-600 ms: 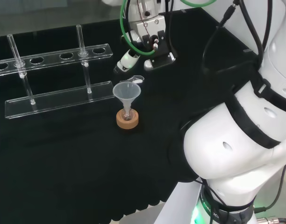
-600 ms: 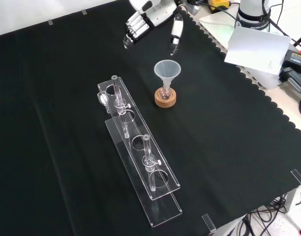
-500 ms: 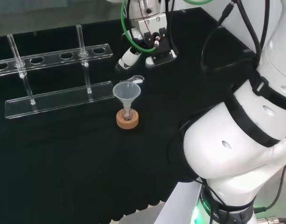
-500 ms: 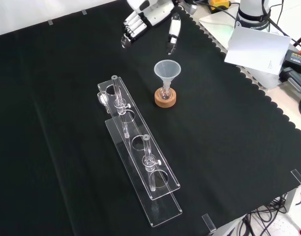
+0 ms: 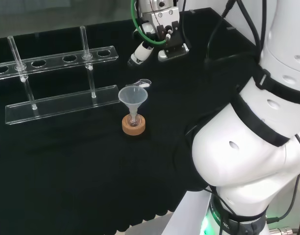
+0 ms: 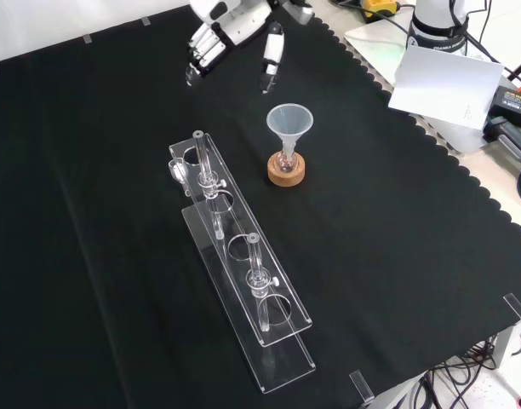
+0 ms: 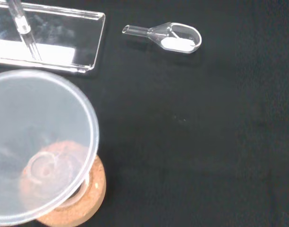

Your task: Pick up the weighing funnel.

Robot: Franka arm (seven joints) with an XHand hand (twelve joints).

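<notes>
One weighing funnel [image 7: 165, 37] on cloth [image 7: 220, 142]

Weighing funnel [image 7: 168, 37] lies flat on the black cloth [image 7: 206, 132], with white material in its bowl. Its stem points toward the end of the clear rack [image 7: 55, 42], apart from it. Funnel [image 7: 40, 142] stands mouth up on a cork ring [image 7: 83, 198] beside the rack.

Glossy white arm links [image 5: 248, 147], black bands — green cable [image 5: 135, 22] at 12 o'clock in head view, black-and-white hand [image 6: 235, 24].
</notes>
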